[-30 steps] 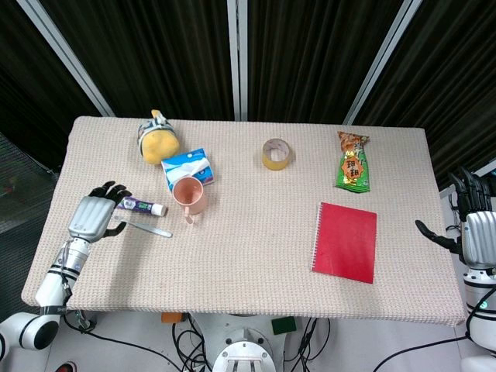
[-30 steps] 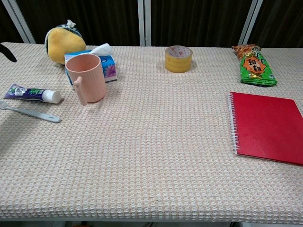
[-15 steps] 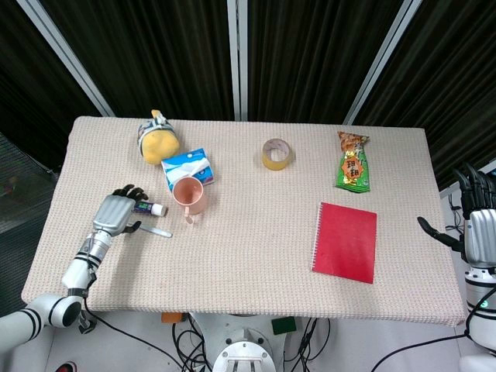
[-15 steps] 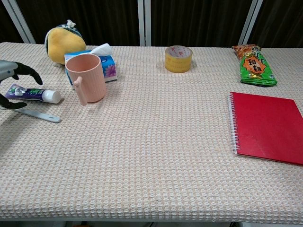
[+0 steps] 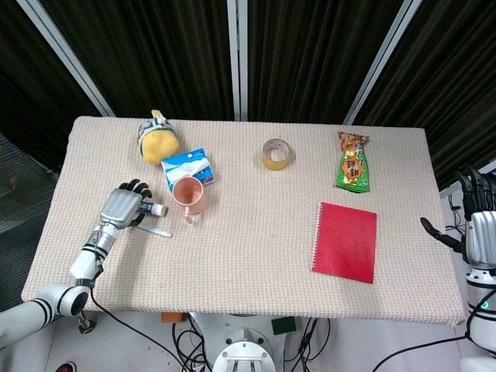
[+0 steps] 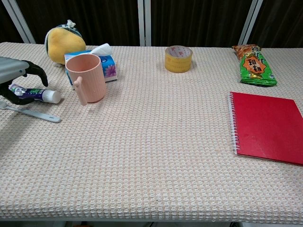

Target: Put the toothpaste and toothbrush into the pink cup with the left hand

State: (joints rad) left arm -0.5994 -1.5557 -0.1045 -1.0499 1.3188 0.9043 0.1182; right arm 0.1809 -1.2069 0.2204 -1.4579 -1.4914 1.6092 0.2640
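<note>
The pink cup (image 5: pixel 190 196) (image 6: pixel 86 78) stands upright at the table's left, handle toward the front. Left of it lies the purple toothpaste tube (image 5: pixel 153 208) (image 6: pixel 37 94), white cap pointing at the cup. The grey toothbrush (image 5: pixel 157 230) (image 6: pixel 34 113) lies just in front of the tube. My left hand (image 5: pixel 124 206) (image 6: pixel 18 81) is down around the tube's tail end, fingers arched above it and thumb on the near side, not closed on it. My right hand (image 5: pixel 478 227) hangs beyond the table's right edge, fingers spread and empty.
Behind the cup sit a blue tissue pack (image 5: pixel 187 167) (image 6: pixel 105 60) and a yellow plush toy (image 5: pixel 157 139) (image 6: pixel 63 41). A yellow tape roll (image 5: pixel 277 153) (image 6: pixel 178 58), a green snack bag (image 5: pixel 353 163) (image 6: pixel 253 65) and a red notebook (image 5: pixel 345 241) (image 6: pixel 266 125) lie further right.
My left hand has moved right and down to the table, from left of the toothpaste to around its tail end. The tube, brush and cup have not moved.
</note>
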